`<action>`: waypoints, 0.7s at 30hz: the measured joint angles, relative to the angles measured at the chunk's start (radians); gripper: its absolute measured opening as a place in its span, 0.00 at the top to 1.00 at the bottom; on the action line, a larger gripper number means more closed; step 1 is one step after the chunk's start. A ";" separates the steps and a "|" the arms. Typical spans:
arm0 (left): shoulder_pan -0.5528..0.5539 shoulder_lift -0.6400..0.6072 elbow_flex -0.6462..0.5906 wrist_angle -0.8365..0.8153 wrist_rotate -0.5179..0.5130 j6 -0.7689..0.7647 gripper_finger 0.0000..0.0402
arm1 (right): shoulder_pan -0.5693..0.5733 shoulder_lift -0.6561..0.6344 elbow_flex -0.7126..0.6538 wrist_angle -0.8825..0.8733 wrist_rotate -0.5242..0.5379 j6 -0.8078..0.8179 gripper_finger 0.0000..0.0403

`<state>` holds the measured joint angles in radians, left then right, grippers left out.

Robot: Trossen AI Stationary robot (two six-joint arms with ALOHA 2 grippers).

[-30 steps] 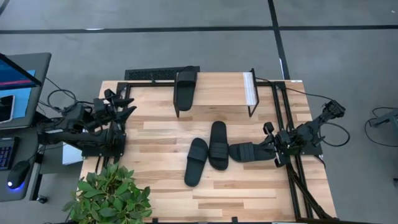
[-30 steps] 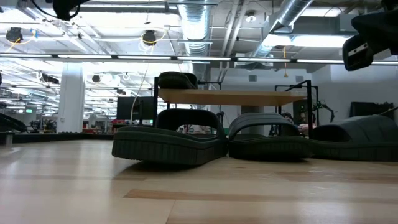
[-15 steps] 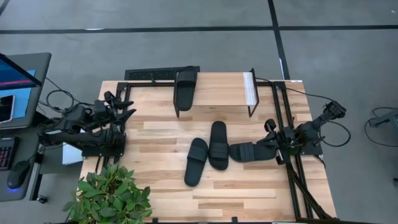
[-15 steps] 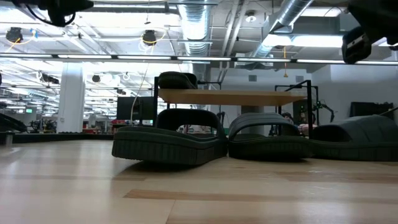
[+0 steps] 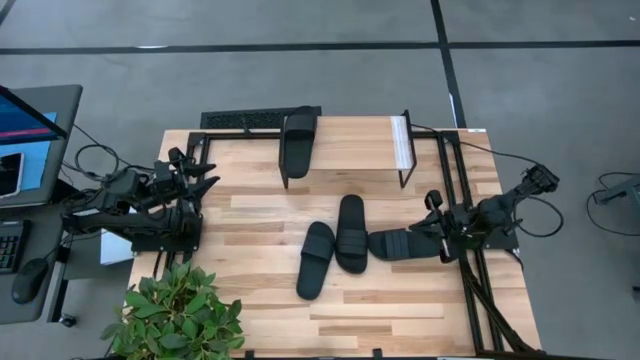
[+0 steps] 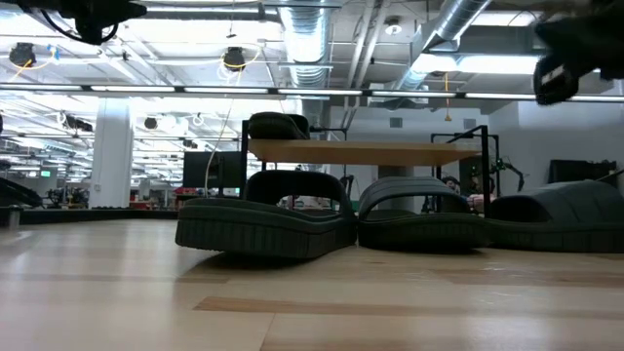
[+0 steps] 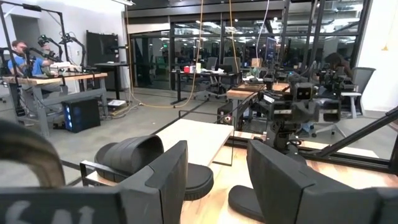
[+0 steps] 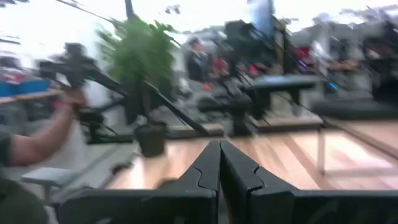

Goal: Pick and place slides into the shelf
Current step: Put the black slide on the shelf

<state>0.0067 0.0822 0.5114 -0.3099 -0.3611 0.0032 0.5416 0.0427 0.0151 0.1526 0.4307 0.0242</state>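
Four black slides show. One slide (image 5: 299, 140) lies on the left end of the shelf (image 5: 355, 145), a light wood top on black legs at the table's far side. Three lie soles down on the table: one slide (image 5: 316, 259), one slide (image 5: 351, 232) and one slide (image 5: 400, 243), seen side on in the low view (image 6: 263, 219). My right gripper (image 5: 432, 222) hangs above the right end of the rightmost slide, high over it in the low view (image 6: 575, 49), shut on nothing (image 8: 219, 171). My left gripper (image 5: 203, 172) waits open (image 7: 214, 186) at the table's left.
A potted plant (image 5: 175, 310) stands at the near left corner. Black frame rails (image 5: 470, 290) run along the table's right side. A desk with a screen (image 5: 30, 130) sits left of the table. Bare wood lies near the front edge (image 5: 400, 310).
My right gripper has risen a little above the rightmost slide and is blurred by motion now. The slides and the shelf have stayed where they were.
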 joint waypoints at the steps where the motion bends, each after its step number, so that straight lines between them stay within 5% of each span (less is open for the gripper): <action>1: 0.000 0.000 0.000 0.000 0.000 0.000 0.62 | -0.011 0.008 0.000 -0.019 0.019 0.013 1.00; 9: 0.000 0.000 0.000 -0.015 0.000 -0.008 0.62 | -0.088 0.110 0.000 -0.041 0.039 0.042 0.97; 21: 0.000 0.000 0.000 -0.023 0.000 -0.012 0.62 | -0.208 0.341 0.022 0.115 0.042 0.108 0.71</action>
<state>0.0067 0.0822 0.5114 -0.3328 -0.3611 -0.0086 0.3334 0.3835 0.0375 0.2676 0.4725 0.1326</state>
